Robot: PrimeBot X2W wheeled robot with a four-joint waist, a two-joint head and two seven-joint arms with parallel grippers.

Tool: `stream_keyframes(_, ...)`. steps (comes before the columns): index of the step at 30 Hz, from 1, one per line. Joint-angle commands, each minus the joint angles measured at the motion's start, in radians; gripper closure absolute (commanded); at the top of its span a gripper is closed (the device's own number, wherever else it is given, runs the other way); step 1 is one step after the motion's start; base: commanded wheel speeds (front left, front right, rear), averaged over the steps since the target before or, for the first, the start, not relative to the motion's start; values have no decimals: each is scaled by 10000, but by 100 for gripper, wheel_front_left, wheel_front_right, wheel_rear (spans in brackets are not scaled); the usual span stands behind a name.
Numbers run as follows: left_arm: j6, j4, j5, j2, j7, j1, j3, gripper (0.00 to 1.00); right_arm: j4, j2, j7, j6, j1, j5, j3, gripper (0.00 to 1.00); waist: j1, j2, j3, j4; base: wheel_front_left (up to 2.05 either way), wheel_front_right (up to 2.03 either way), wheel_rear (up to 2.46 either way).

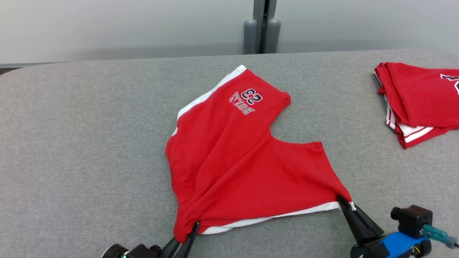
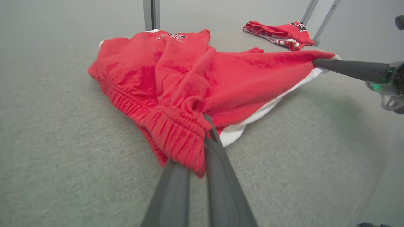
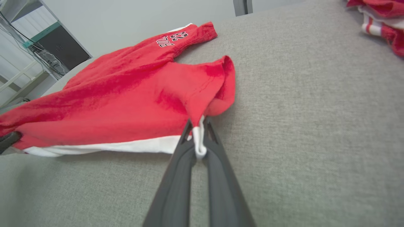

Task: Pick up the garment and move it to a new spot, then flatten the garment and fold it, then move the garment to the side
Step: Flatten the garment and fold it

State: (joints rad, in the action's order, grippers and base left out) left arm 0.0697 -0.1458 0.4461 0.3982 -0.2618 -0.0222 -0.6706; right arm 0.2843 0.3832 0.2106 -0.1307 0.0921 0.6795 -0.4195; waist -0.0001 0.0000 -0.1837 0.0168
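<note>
In the head view I am seeing the garment [image 1: 244, 157], a pair of red shorts with white side stripes, lying mid-surface, its printed leg reaching toward 12 o'clock and its near white-striped edge running along 6 o'clock. My left pincer [image 1: 195, 226] is clamping shut on the waistband corner at about 7 o'clock of the cloth, and my right pincer [image 1: 340, 199] is pinching shut on the leg-hem corner at about 4 o'clock. A second red garment [image 1: 419, 100] is sitting folded well apart at 3 o'clock on the grey surface [image 1: 89, 143]. In the left wrist view my left pincer [image 2: 202, 138] is biting the gathered elastic waistband, which is bunching over one finger, while the right pincer [image 2: 317, 63] is coming in from 3 o'clock and holding the far corner off the surface. In the right wrist view my right pincer [image 3: 199, 126] is closing on the white stripe at the hem, and the near edge is running taut toward 9 o'clock. I am judging that the flattening step is in hand: the cloth is spread, yet creases are fanning up from the waistband grip toward 12 o'clock. The next move, I reckon, is calling for an even pull of both corners apart and toward 6 o'clock, keeping the edge low so that the far leg is not dragging into a fold, before I am starting to fold.
</note>
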Motion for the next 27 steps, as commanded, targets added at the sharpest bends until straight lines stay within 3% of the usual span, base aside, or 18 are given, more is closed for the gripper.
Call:
stream_keyframes(1, -72, 140, -64, 91, -34, 143, -35, 100, -436, -133, -187, -1, -520, -112, 408, 100, 1, 0, 68, -70, 0, 0, 0)
stream_keyframes(7, -72, 402, -106, 120, 10, 66, -126, 100, -1327, -602, -858, -1, -1209, -342, 1511, 100, 1, 0, 175, -168, 0, 0, 0)
stream_keyframes(14, 40, 446, -224, -61, 65, -312, -380, 100, -1607, -773, -1302, -1, -884, -646, 2142, 100, 1, 0, 172, -349, 0, 0, 0)
stream_keyframes(27, 422, 432, -179, -634, -32, -1752, -326, 100, -1031, -363, -1791, -1, 1862, -1092, 2616, 100, 1, 0, -775, -1069, 0, 0, 0)
